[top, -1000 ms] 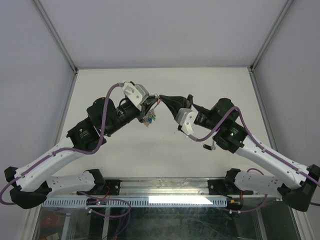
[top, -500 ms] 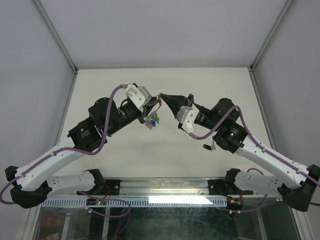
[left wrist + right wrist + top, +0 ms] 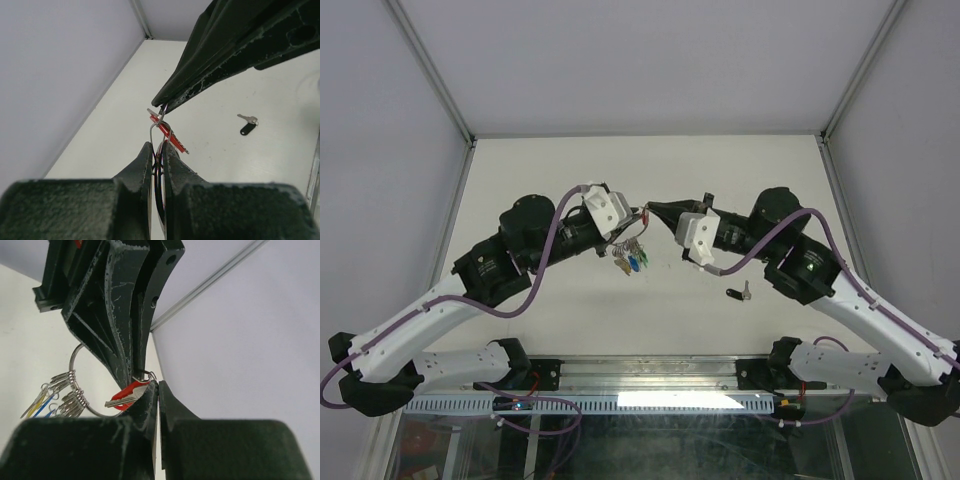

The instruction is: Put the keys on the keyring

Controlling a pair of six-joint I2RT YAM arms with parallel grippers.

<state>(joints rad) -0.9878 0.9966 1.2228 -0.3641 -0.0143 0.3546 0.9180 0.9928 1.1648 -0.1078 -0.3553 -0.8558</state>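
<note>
Both arms are reaching in over the middle of the pale surface (image 3: 720, 170) and meeting tip to tip in the air above it. The left end effector (image 3: 157, 146) is clenching the keyring (image 3: 75, 392), its two dark fingers (image 3: 137, 167) pressing the thin wire between them so that the ring is standing edge-on in the left wrist view. The small keys already on the ring are hanging in a bunch below the grip, with their blue, yellow and green tags (image 3: 632, 260) dangling well above the surface.

The right end effector (image 3: 157, 385) is coming in from the opposite side, its fingers squeezed tight together with no gap showing. It is nipping the end of the ring's wire, right beside the red key. The red key is lying across the ring, its silver blade pointing away from the right fingertips and toward the hanging bunch. From these views it is not possible to tell whether the wire is already passing through the key's hole. The tips of the two end effectors are sitting just beside each other, almost touching.

The black key (image 3: 247, 126) is lying flat on the surface, well apart from the ring, beneath the right arm's forearm. No loose green key is showing clearly.
</note>
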